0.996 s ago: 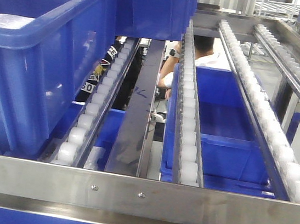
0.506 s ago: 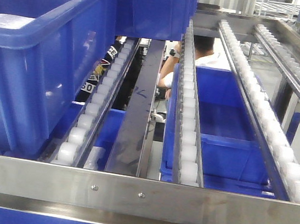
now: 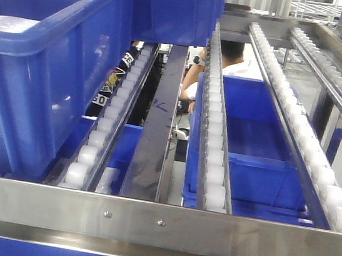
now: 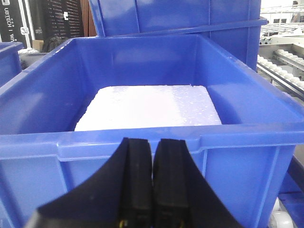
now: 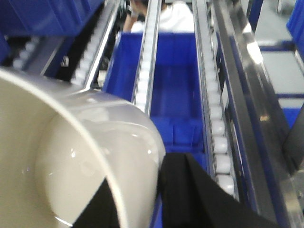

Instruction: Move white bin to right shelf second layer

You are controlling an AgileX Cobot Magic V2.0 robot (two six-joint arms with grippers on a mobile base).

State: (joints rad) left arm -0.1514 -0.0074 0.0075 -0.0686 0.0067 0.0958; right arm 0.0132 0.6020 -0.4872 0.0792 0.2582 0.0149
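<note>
The white bin (image 5: pixel 71 161), its wall pinched by the right tool (image 5: pixel 142 199), has edged further in at the front view's upper right, above the roller shelf (image 3: pixel 158 222), so placing looks close. The left tool (image 4: pixel 152 180) is together, idle near a blue crate (image 4: pixel 142 142).

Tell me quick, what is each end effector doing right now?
Left end effector: shut, holding nothing, poised at the blue crate with white foam inside.
Right end effector: shut on the white bin, gripping its rim.
</note>
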